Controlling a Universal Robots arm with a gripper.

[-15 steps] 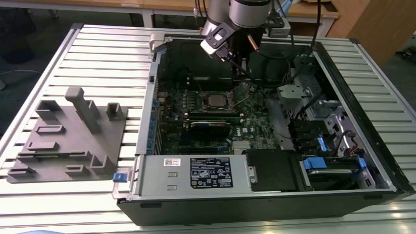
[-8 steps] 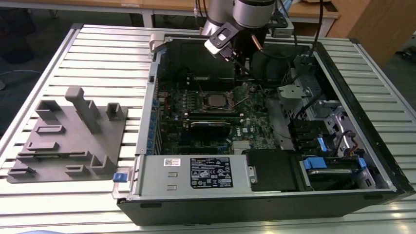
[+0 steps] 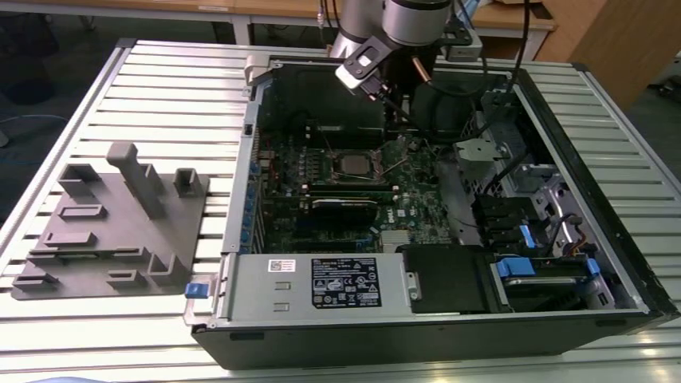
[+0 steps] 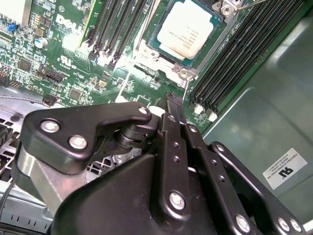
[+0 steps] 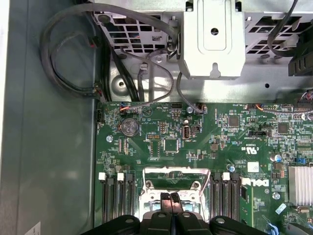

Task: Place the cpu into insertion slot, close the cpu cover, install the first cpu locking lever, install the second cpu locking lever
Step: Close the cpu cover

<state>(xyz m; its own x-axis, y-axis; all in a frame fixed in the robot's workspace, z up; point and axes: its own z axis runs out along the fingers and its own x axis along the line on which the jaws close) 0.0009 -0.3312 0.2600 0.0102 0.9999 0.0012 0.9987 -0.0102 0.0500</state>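
I judge the cpu (image 4: 188, 27) already seated in the insertion slot (image 4: 151, 58), upper centre of the second wrist view. The cpu cover (image 5: 171, 172) looks still raised and a locking lever (image 4: 243, 4) unlatched. My end effector (image 5: 171, 199), fingers pressed together and empty, hovers just beside the cover.

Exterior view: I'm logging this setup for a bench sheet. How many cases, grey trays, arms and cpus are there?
case: 1
grey tray: 1
arm: 1
cpu: 1
Total: 4
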